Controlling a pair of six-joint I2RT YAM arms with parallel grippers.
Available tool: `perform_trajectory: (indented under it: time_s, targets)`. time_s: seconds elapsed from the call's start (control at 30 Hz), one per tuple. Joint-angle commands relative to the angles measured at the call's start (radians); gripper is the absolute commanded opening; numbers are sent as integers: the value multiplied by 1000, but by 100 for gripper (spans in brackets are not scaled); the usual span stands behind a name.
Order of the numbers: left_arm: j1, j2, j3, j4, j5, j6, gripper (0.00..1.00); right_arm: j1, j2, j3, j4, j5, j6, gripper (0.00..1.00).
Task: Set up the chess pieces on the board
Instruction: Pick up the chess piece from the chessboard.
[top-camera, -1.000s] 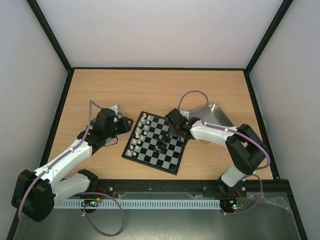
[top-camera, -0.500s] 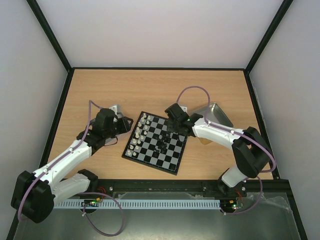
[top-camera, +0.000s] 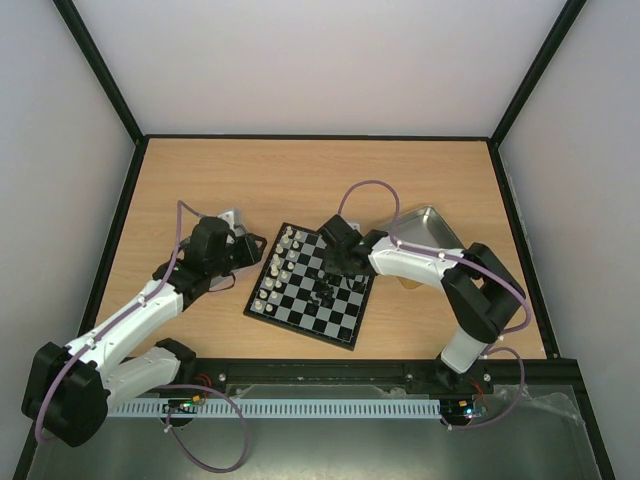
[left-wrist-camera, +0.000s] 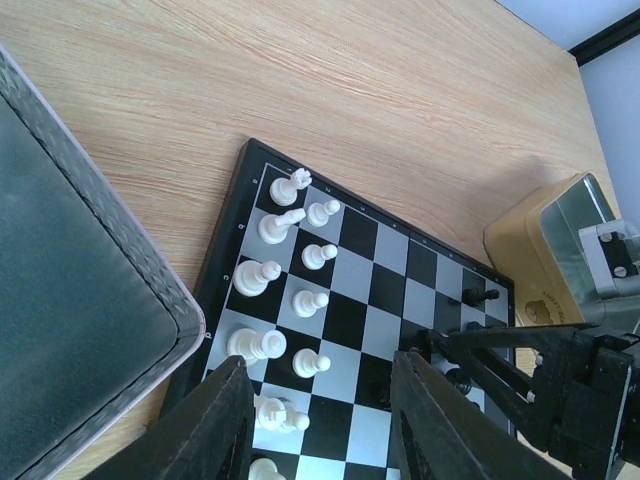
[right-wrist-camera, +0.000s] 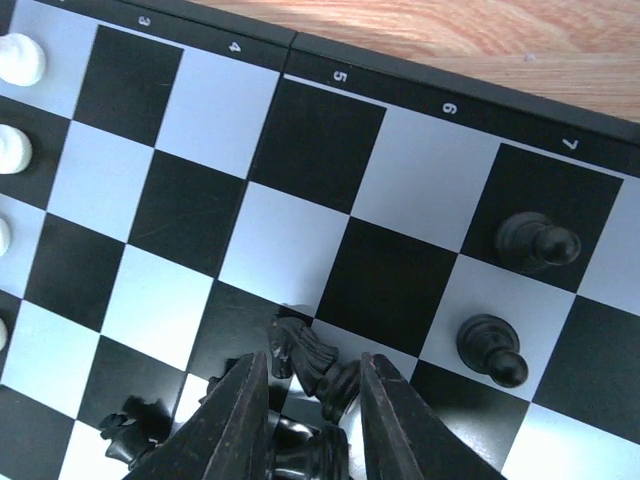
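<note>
The board (top-camera: 300, 312) lies tilted at the table's middle. White chess pieces (top-camera: 281, 262) stand in two rows along its left side, and also show in the left wrist view (left-wrist-camera: 258, 276). A cluster of black pieces (top-camera: 322, 292) sits mid-board. My right gripper (top-camera: 335, 264) is low over that cluster. In the right wrist view its jaws (right-wrist-camera: 312, 400) are open either side of a black knight (right-wrist-camera: 313, 358) lying on its side. Two black pawns (right-wrist-camera: 536, 243) stand to its right. My left gripper (left-wrist-camera: 318, 405) is open and empty, above the board's left edge.
A metal tray (top-camera: 428, 226) lies right of the board. A second tray (left-wrist-camera: 122, 255) lies under my left arm, just left of the board. Black frame rails run along the table's edges. Another black piece (right-wrist-camera: 128, 428) lies left of my right fingers.
My right gripper has moved left from the board's right edge to over the black cluster at mid-board. My left arm has not moved.
</note>
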Motion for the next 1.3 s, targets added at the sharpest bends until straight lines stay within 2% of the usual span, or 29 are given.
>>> perform_trajectory:
  time_s: [0.0,0.17,0.53,0.87,1.03,1.27]
  targets:
    - [4,-16,3,11,14,10,40,5,16,14,-35,22,10,25]
    - [4,-14,4,10,16,14,41,4,40,12,-27,34,15,23]
    - [4,-20,12,8,19,15,41,5,67,4,-4,86,25,9]
    - [4,-23,16,11,31,13,41,4,45,-22,30,95,35,5]
    - [3,-26,16,14,41,12,41,5,-1,-45,72,98,51,2]
    - [1,-25,16,28,67,9,41,5,-66,-72,138,101,75,2]
